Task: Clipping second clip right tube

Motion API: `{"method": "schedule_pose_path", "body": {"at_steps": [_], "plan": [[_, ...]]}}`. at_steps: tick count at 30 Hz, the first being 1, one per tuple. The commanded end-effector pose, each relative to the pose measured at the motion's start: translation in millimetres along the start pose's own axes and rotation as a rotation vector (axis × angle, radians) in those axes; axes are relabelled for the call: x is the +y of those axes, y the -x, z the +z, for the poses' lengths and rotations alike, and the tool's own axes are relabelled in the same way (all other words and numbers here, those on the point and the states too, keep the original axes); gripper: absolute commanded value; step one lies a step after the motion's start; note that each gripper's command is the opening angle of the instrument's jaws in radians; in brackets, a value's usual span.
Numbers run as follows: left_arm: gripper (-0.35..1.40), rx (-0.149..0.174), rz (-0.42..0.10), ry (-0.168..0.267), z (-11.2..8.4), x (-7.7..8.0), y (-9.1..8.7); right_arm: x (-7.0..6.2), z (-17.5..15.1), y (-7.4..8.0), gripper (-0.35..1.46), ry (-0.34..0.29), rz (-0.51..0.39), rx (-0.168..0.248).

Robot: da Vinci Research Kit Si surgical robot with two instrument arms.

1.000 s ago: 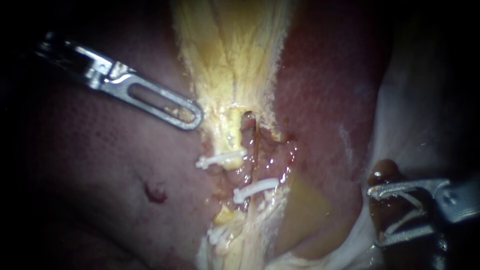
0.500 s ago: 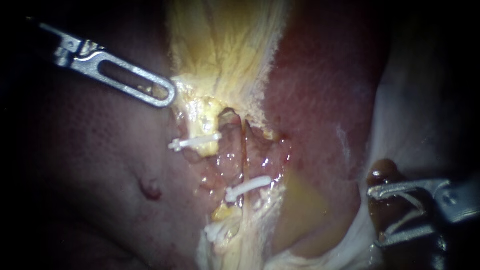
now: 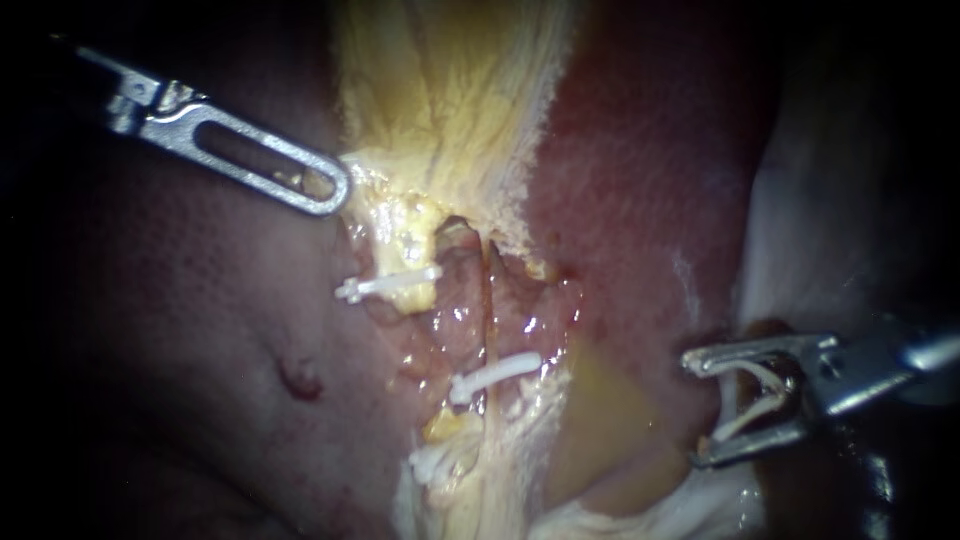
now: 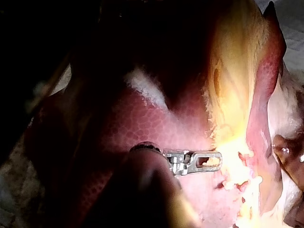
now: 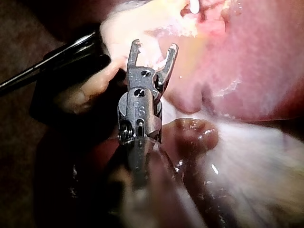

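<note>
Left instrument (image 3: 330, 192): pincer clenched, by the look of it, on the edge of the yellow tissue (image 3: 440, 100), with bits of tissue showing through its slot.

Right instrument (image 3: 693, 412): pincer spread wide yet grasping a loaded clip (image 3: 748, 421), white and open, touched from both sides. Poised off the liver's (image 3: 640, 200) lower edge, well apart from the tubes.

Right tube (image 3: 487, 320): thin and brownish, running down the opened field beside glistening pink tissue, crossed low down by one seated clip (image 3: 495, 372).

Other clips: an upper clip (image 3: 390, 285) on the paler strand to the left, and a bottom clip (image 3: 432, 463) half sunk in pale tissue.

Step in hand: approach only, with the second clip not yet on the right tube.

Risks:
- Could snag the liver's edge on the way across, with the open tips leading.
- Could close over neighbouring pink tissue as well as the tube, since the tube is slim and lies close against it.
- Could land on the seated clip if placed too near.
- Could lose the exposure should the left hold slip, letting the yellow tissue fall back over the field.
</note>
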Motion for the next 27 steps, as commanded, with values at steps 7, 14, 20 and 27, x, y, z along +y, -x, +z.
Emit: {"method": "schedule_pose_path", "body": {"at_steps": [7, 14, 20, 27], "plan": [[-0.35, 0.0, 0.001, 0.0, 0.0, 0.0, 0.0, 2.9, 3.2, -0.9, 0.49, -0.013, 0.115, 0.034], [-0.35, 0.0, 0.001, 0.001, 0.1, 0.0, -0.1, 4.6, 5.4, -1.1, 0.49, -0.05, 0.218, 0.097], [-0.35, -0.001, 0.001, 0.001, 0.1, 0.1, -0.1, 5.6, 7.4, -0.6, 0.49, -0.068, 0.254, 0.096], [-0.35, -0.001, 0.002, 0.001, 0.2, 0.2, -0.1, 6.8, 9.3, -0.1, 0.49, -0.084, 0.3, 0.125]]}}
